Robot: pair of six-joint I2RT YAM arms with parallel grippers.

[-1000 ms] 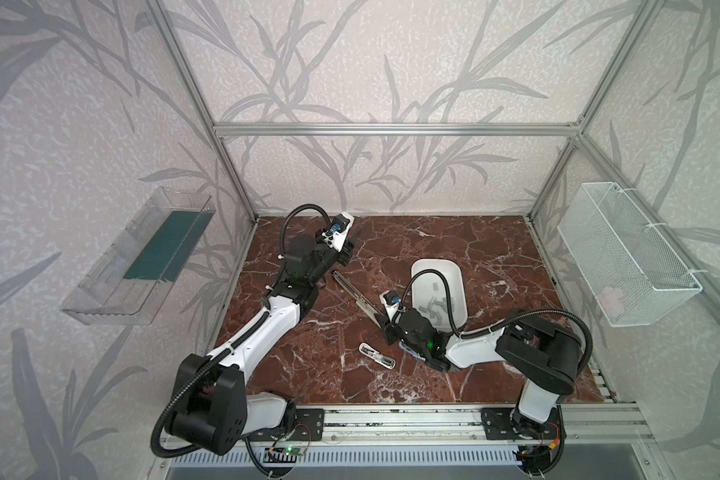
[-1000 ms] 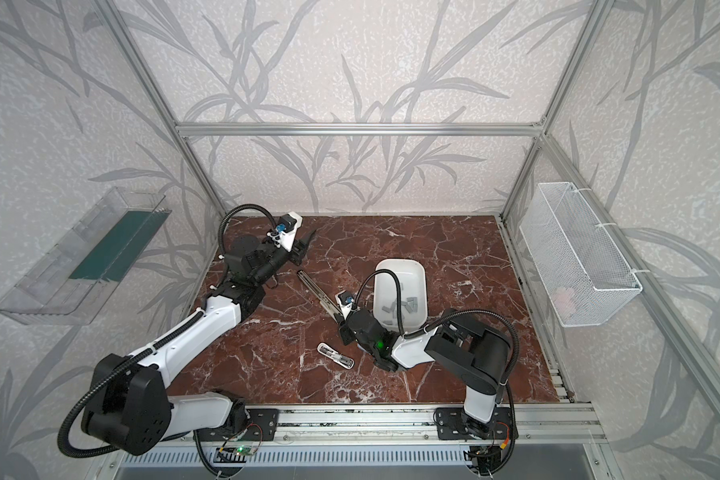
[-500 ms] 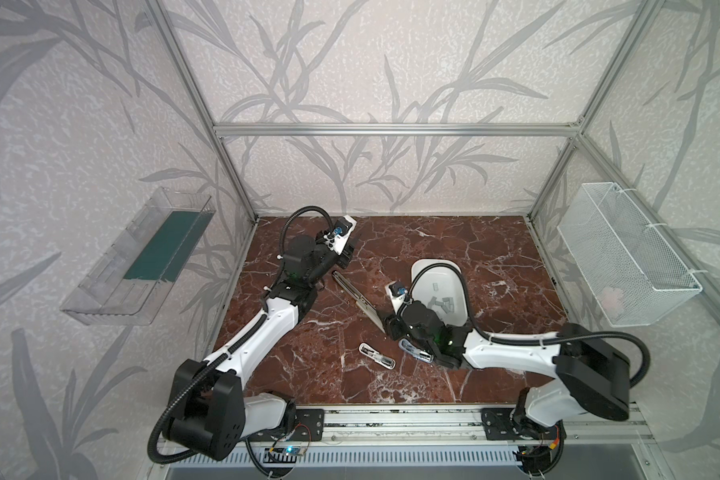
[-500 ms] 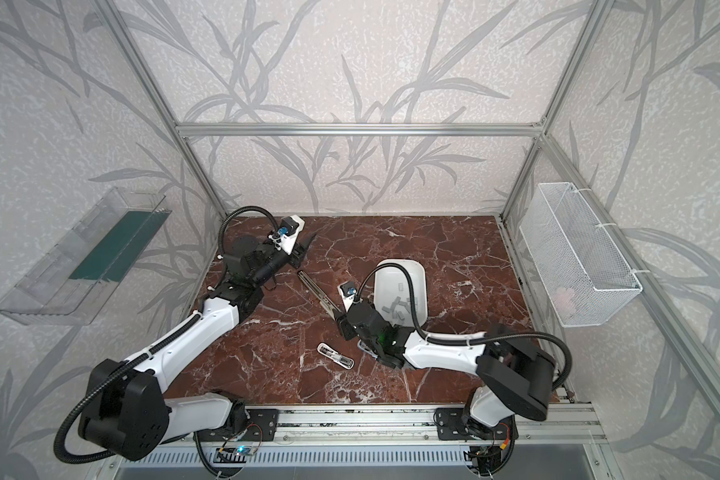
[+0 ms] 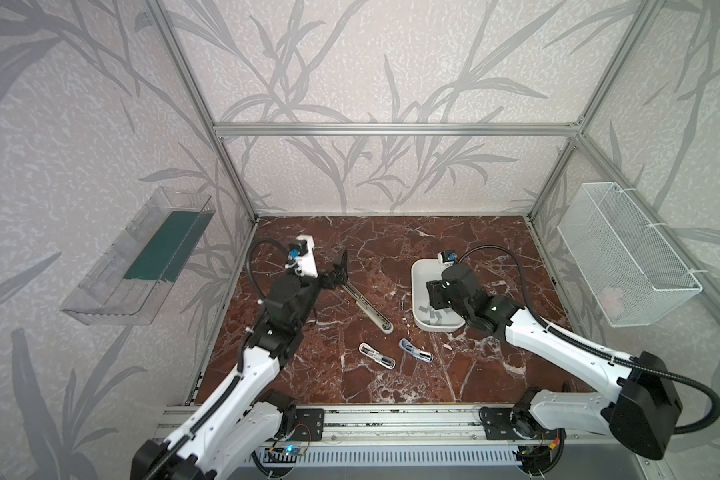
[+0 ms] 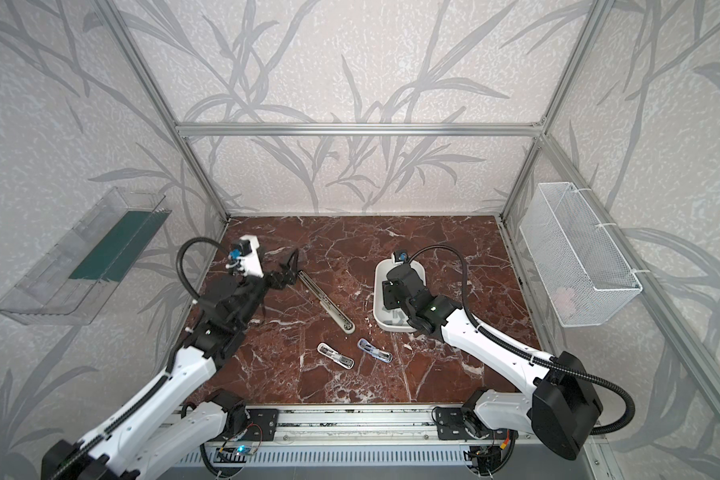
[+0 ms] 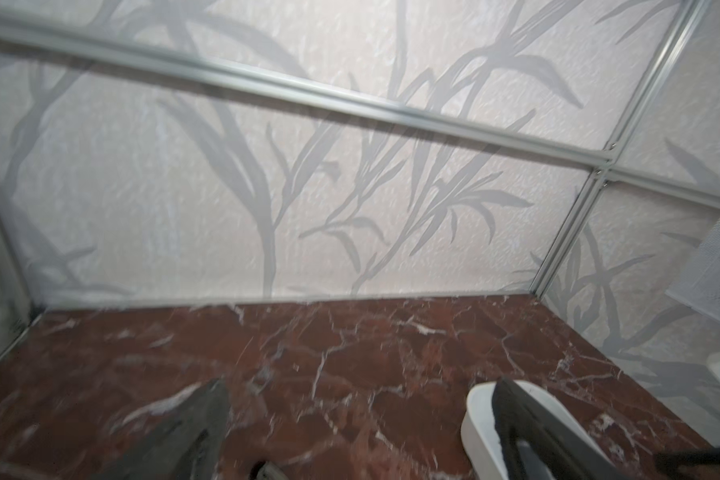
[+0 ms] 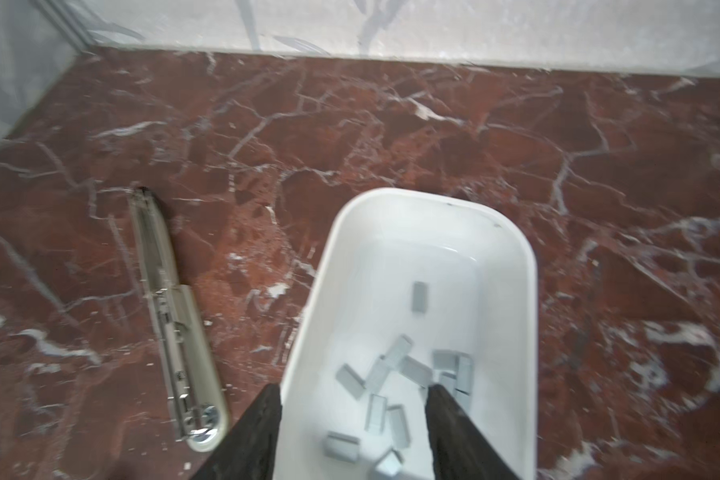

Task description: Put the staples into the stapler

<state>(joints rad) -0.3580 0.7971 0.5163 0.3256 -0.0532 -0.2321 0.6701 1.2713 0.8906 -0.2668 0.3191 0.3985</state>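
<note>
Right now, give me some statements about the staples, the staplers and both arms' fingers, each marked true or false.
1. The staples lie in the white tray. True.
2. The right fingers grip a staple strip. False: they stand apart over the tray, holding nothing.
3. The long stapler lies on the table. True.
4. The grey small stapler and the bluish one sit in the tray. False: both lie on the table.
5. The left fingers are shut. False: they stand wide apart.

We see dull grey metal staples (image 8: 415, 369) in a smooth, glossy white plastic tray (image 8: 395, 197), on a polished red-brown marble-look tabletop (image 8: 350, 124); the stapler (image 8: 177, 324) shows matt beige plastic around bare metal.
</note>
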